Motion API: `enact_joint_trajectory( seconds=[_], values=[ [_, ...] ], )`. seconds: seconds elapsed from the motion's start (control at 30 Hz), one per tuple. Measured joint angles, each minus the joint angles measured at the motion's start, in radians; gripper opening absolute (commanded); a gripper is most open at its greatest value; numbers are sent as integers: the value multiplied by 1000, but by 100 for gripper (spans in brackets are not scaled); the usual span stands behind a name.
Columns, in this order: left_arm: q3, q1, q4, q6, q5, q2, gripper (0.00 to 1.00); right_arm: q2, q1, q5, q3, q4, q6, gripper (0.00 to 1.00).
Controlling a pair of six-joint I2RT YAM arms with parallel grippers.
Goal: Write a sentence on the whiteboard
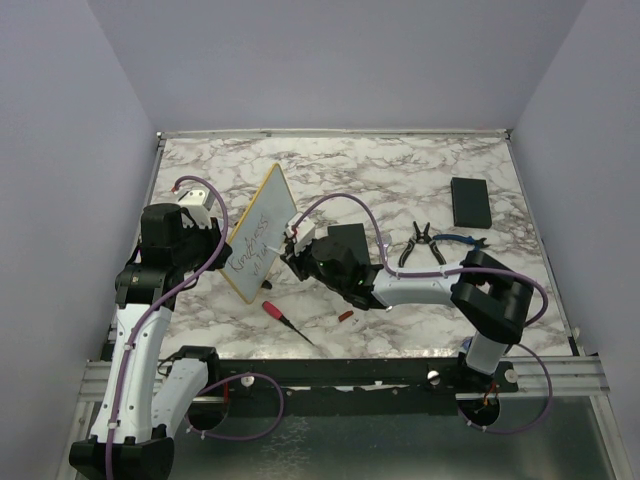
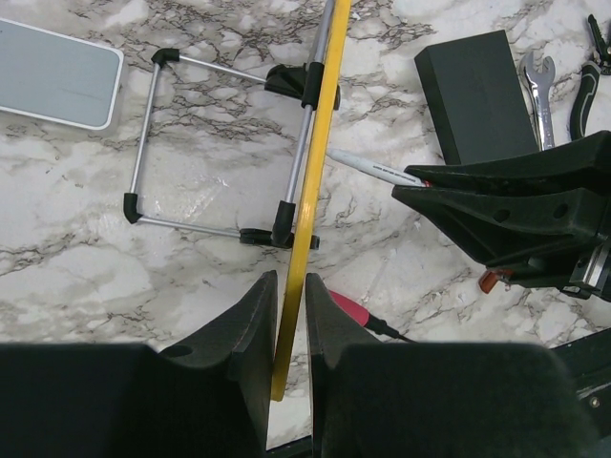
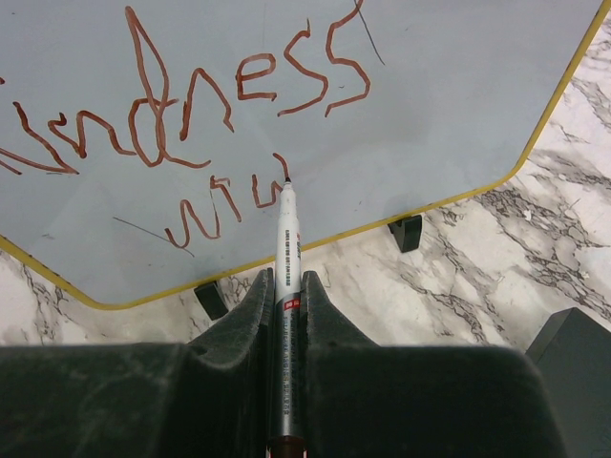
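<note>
Marble-patterned bench point(image 1: 400, 170) is carrying the whiteboard point(image 1: 258, 232) at its left-centre, where it is standing tilted on a wire stand point(image 2: 291, 81). The left hand point(image 2: 291, 284) is clamping the board's yellow edge. The right hand point(image 3: 284, 281) is gripping a marker point(image 3: 286, 239), whose tip is touching the second line of the red-brown cursive sentence point(image 3: 191, 95).

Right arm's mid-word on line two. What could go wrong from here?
The left gripper pinches only the thin yellow edge of the whiteboard; pressure from the marker in the right gripper could pivot it or tip it off the stand. The second line of the sentence sits low, near the bottom frame; strokes may run off.
</note>
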Motion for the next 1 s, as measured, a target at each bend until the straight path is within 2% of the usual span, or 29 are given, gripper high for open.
enact_joint_trajectory(
  seconds=[1.0],
  values=[
    [0,-6,-1,4,3,0,17,27,0,40,-12,-3,8,1]
  ],
)
